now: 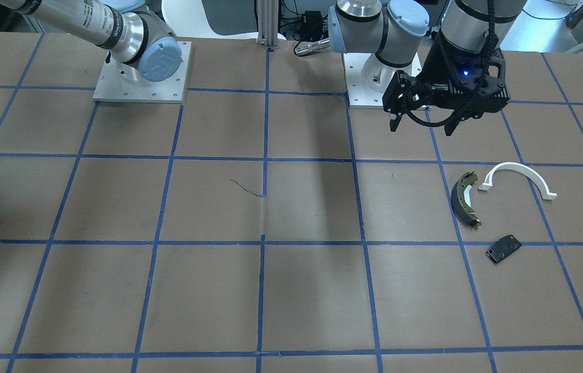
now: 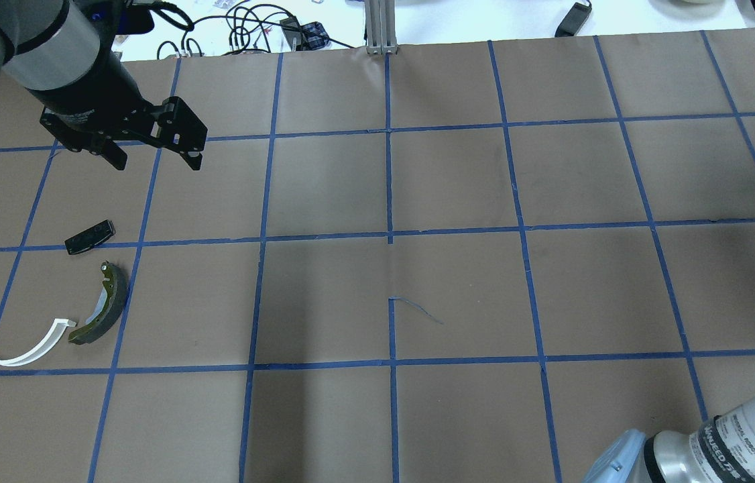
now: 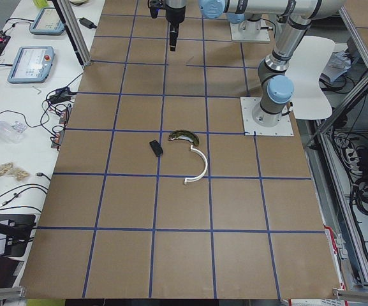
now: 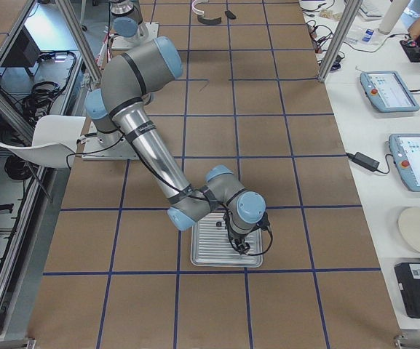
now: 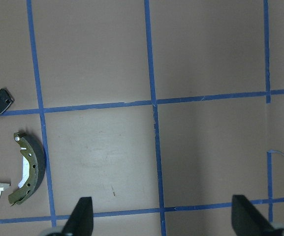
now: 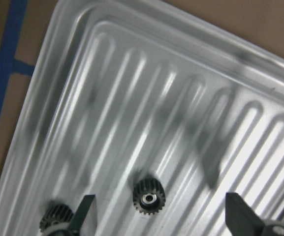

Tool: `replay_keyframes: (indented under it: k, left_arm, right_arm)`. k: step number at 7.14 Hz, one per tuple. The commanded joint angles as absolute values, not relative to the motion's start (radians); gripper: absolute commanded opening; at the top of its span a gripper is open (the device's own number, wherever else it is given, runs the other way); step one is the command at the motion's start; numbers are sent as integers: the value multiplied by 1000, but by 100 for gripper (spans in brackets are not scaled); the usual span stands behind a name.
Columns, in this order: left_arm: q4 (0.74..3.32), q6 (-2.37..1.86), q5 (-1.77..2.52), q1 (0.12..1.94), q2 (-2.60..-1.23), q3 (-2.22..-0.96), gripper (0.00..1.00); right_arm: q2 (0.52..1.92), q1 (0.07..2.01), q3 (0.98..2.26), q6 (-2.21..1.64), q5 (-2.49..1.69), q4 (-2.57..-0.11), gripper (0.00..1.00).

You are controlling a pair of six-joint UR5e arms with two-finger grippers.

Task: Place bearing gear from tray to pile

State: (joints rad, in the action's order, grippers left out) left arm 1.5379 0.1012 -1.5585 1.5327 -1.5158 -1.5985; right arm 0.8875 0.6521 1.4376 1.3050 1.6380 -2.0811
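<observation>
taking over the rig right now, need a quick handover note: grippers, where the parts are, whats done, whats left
Left gripper: open, empty, hovering above the table beside the pile.
Right gripper: open, low over the metal tray, fingers either side of a small dark bearing gear, not gripped yet. A second gear lies next to it, partly behind one finger.
Pile: brake shoe, white half-ring bracket and black plate, on the robot's left side of the table; no gear among them.
Done: nothing delivered.
Left: grasp the gear, lift, carry across, set it at the pile.

Blue-taped table (image 2: 458, 181), white chair (image 4: 42, 145); teach pendant (image 4: 390, 91), cables (image 2: 243, 30)
</observation>
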Motion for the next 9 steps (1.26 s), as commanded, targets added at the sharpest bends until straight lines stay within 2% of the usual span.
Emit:
replay_keyframes:
  k: [1,3,4,5,6,7,9]
  left_arm:
    - [1539,101,-1559,1534,-1514,-1600,100]
    - [1539,101,-1557,1534,-1516,-1600,100]
    - [1539,101,-1555,1534,-1516,-1600,100]
    - [1539,101,-1555,1534,-1516,-1600,100]
    - [1539,101,-1555,1534,-1516,-1600,100]
    - [1539,101,-1555,1534,-1516,-1600,100]
    - [1539,101,-1555,1534,-1516,-1600,100]
  right_arm:
    - [891,646,1465,1304,1638,-2088,85]
    - [897,647,1470,1295,1635,-2100,65]
    - [897,647,1470,1292,1637,-2115,46]
    - [897,647,1468,1290,1638,-2115,17]
    - [897,647,1470,1290,1638,-2115,7]
    - [897,647,1468,1290,1640,-2115,1]
    - [914,647,1466,1286,1667,-2106,0]
